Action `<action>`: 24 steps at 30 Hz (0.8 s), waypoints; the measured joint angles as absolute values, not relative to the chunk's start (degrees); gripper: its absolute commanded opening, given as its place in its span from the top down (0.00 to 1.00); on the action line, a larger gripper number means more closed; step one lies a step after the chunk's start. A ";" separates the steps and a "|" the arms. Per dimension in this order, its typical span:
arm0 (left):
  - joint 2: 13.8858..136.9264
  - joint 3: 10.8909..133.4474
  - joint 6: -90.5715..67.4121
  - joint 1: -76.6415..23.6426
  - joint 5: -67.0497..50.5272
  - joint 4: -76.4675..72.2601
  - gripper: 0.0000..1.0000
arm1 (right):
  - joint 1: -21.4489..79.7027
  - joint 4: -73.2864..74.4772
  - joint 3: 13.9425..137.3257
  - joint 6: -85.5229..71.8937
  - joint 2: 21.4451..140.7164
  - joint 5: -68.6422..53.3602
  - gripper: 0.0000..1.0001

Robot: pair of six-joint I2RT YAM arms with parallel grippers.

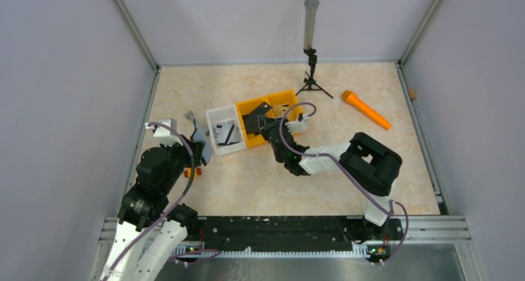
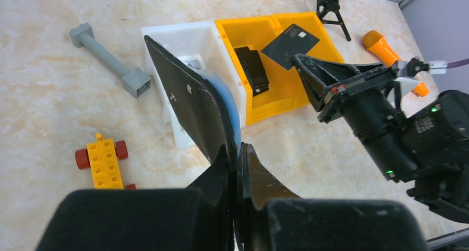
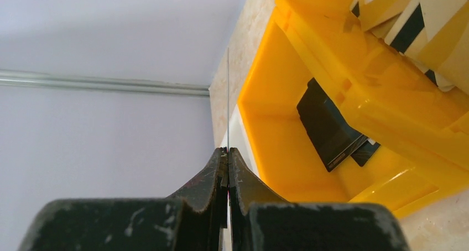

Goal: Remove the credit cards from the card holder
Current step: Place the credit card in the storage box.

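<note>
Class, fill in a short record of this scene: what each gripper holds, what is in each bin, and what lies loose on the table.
left gripper: shut on the card holder, raised to the left of the white bin
right gripper: shut on a black card, over the yellow bin
yellow bin: black block inside
white bin: striped cards inside
table: toy car, grey bar, orange torch, tripod

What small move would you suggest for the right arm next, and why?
Probably open the right tool and let its credit card drop: the card hangs over the yellow bin, clear of the card holder that the left tool grips.
</note>
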State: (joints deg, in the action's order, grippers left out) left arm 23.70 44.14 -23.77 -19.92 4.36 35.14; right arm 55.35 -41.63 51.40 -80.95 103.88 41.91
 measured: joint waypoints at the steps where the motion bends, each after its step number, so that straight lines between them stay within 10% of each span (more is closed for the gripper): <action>1: 23.57 44.14 -23.68 -19.92 4.38 35.18 1.00 | 55.88 -42.09 51.99 -81.76 105.30 42.78 1.00; 24: 22.41 44.14 -22.31 -19.92 3.73 35.38 1.00 | 56.62 -41.98 60.36 -92.25 118.26 48.16 1.00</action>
